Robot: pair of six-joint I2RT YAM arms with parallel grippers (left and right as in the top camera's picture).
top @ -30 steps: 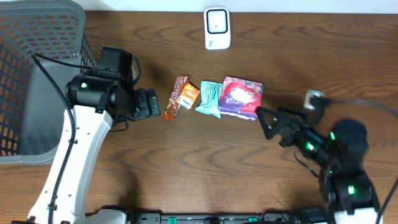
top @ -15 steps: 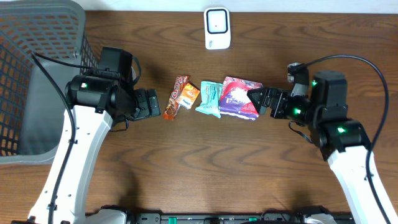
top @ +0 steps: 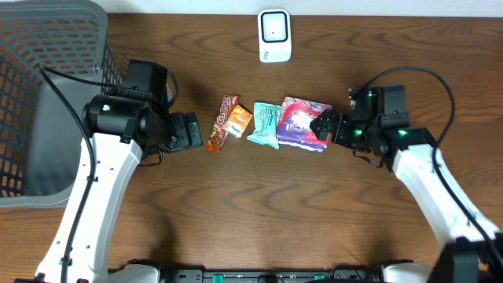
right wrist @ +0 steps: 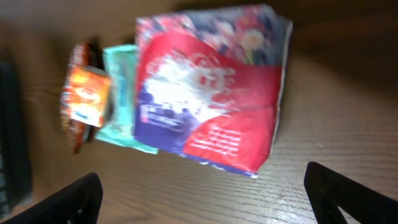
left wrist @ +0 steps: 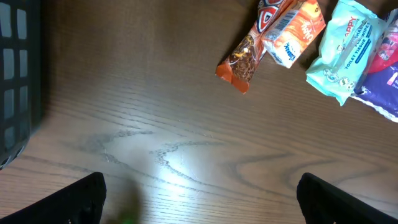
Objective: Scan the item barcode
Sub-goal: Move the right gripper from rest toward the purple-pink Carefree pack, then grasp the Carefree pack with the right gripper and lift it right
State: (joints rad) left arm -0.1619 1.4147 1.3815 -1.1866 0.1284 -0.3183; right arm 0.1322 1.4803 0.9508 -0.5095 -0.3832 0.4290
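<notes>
Several packets lie in a row mid-table: a brown snack bar, an orange packet, a teal wipes pack and a purple-and-red tissue pack. A barcode shows on the orange packet. My right gripper stands open at the right edge of the tissue pack, with nothing between its fingertips. My left gripper is open just left of the snack bar, over bare wood. A white scanner stands at the back centre.
A grey mesh basket fills the far left, close behind my left arm. The wood table stretches toward the front. The scanner sits a short way behind the row of packets.
My right arm has swung from the front right up and left, bringing its open gripper to the tissue pack's right edge. The left arm and the packets have not moved.
</notes>
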